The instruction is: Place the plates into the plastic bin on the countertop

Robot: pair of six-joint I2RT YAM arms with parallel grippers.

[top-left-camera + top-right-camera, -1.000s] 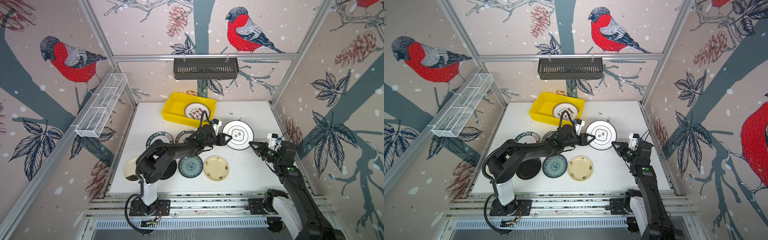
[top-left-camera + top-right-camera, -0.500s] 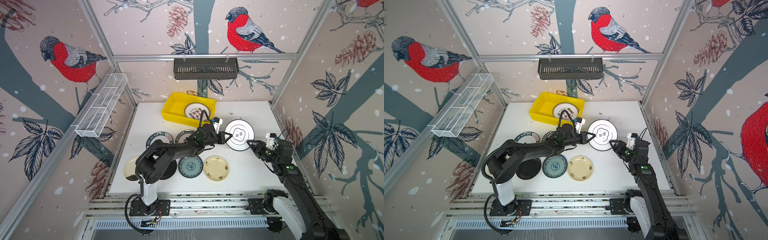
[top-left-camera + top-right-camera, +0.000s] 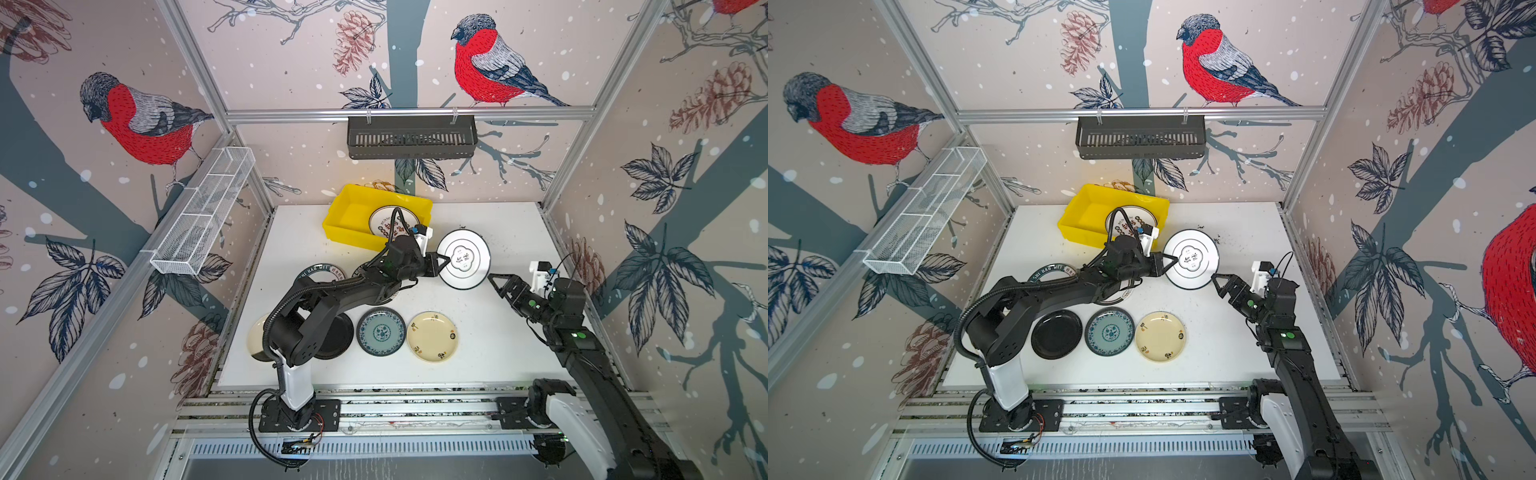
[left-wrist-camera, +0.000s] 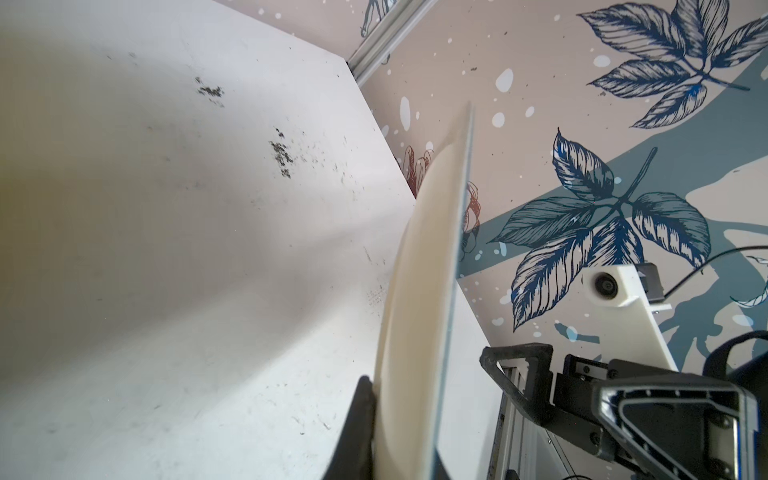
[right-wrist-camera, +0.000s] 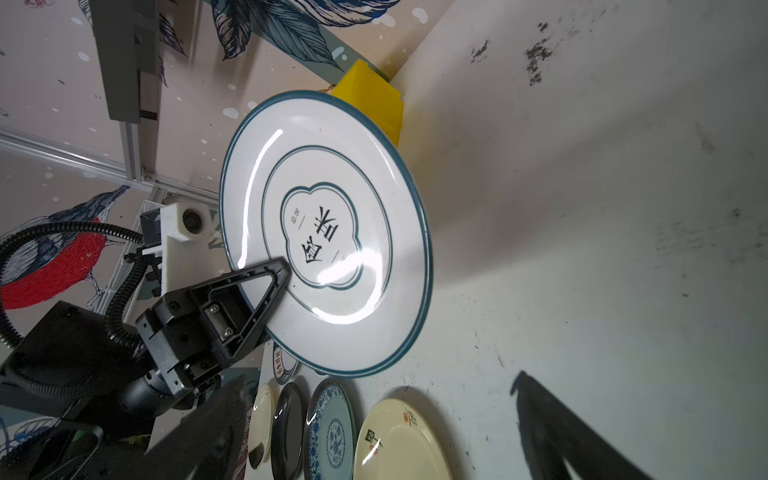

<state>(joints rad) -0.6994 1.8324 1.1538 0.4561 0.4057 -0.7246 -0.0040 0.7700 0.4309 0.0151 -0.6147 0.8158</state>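
White plate [image 3: 471,249] with a teal rim was clamped at its edge by the left gripper [image 3: 445,262], tilted above the countertop [image 3: 490,340], seemingly clear of it, near the plastic bin [image 3: 349,239]; the right gripper [image 3: 498,284] gaped empty just beside it

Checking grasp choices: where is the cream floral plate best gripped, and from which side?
Probably its raised rim on the right arm's side, approached from there: the cream floral plate lies flat, and the blue-patterned plate crowds its other edge.

Dark slotted basket [image 3: 411,137] hangs at the back — white mesh tray [image 3: 203,216] left.
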